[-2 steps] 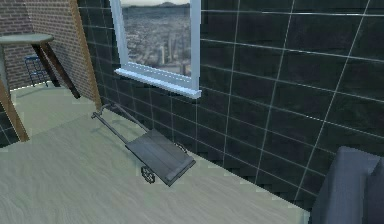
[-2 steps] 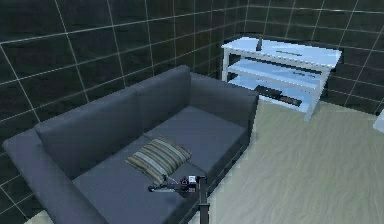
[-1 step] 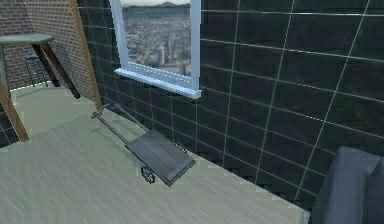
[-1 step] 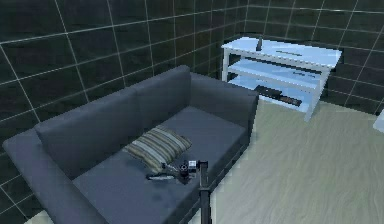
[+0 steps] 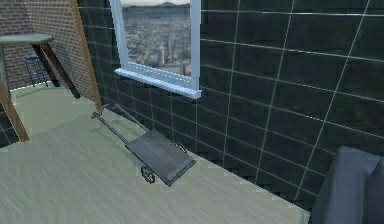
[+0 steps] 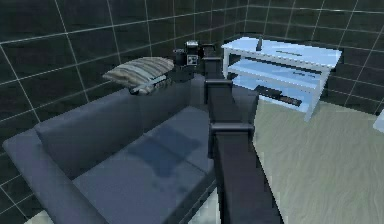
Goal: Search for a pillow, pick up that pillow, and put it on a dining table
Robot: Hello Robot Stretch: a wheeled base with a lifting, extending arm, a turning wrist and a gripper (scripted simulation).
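Observation:
A grey striped pillow (image 6: pixel 140 72) is held in the air above the backrest of a dark blue sofa (image 6: pixel 120 150) in the arm side view. The dark arm bar (image 6: pixel 235 150) rises from the bottom edge over the sofa seat. At its far end sits the gripper (image 6: pixel 174 63), just right of the pillow. It holds the pillow. A wooden table (image 5: pixel 30 42) with slanted legs stands at the forward view's upper left.
A white two-level desk (image 6: pixel 285 62) with dark items on it stands at the arm side view's upper right. A grey hand truck (image 5: pixel 150 150) lies on the floor below a window (image 5: pixel 155 40) in the dark tiled wall. A sofa corner (image 5: pixel 350 190) shows at the bottom right.

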